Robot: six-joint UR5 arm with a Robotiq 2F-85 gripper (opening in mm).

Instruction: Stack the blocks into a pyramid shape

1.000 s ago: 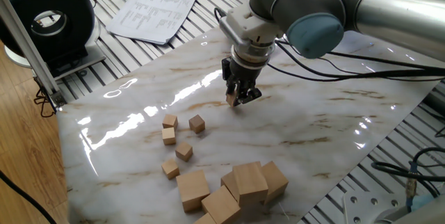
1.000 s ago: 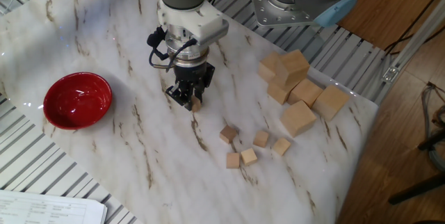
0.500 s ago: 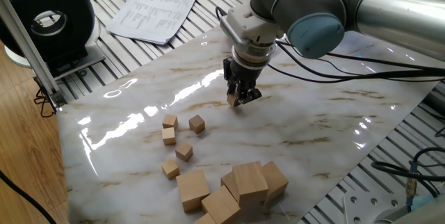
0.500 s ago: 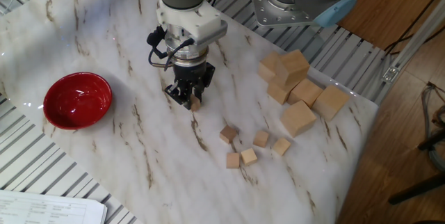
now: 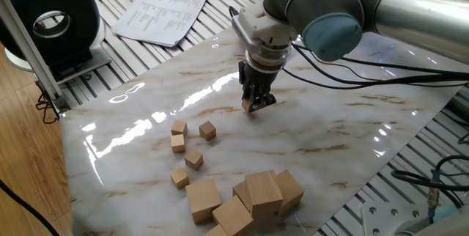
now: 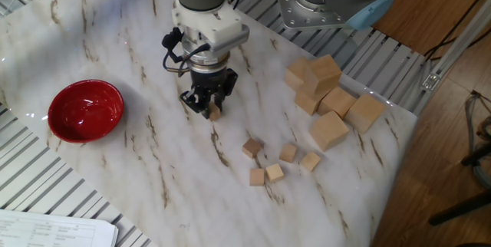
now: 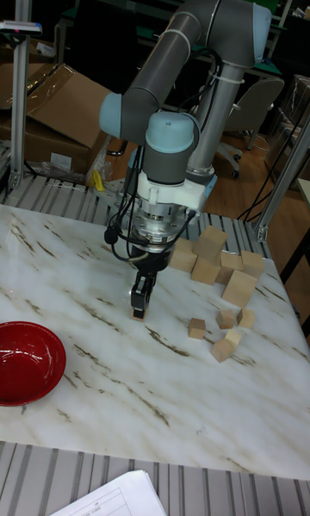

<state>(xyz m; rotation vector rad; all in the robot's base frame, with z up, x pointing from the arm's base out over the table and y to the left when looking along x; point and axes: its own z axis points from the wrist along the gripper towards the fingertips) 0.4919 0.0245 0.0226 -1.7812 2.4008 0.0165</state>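
Note:
My gripper [image 5: 251, 104] points straight down over the middle of the marble table and is shut on one small tan block [image 5: 246, 106]. That block [image 6: 215, 113] shows between the fingers, close to the table surface; whether it touches I cannot tell. Several more small blocks [image 5: 193, 160] lie loose on the table to the left of the gripper in this view. In the other fixed view they [image 6: 274, 172] lie to the lower right of the gripper [image 6: 208, 108]. The tall fixed view shows the gripper [image 7: 139, 306] left of those blocks [image 7: 197, 328].
A heap of much larger wooden cubes [image 5: 262, 192] sits by the table edge beyond the small blocks [image 6: 330, 130]. A red bowl [image 6: 86, 110] stands on the other side of the gripper from the blocks. Papers [image 5: 163, 10] and a black reel [image 5: 51, 22] lie off the table.
The gripper, still shut on its block, has drifted a little away from the loose blocks. The blocks on the table have not moved.

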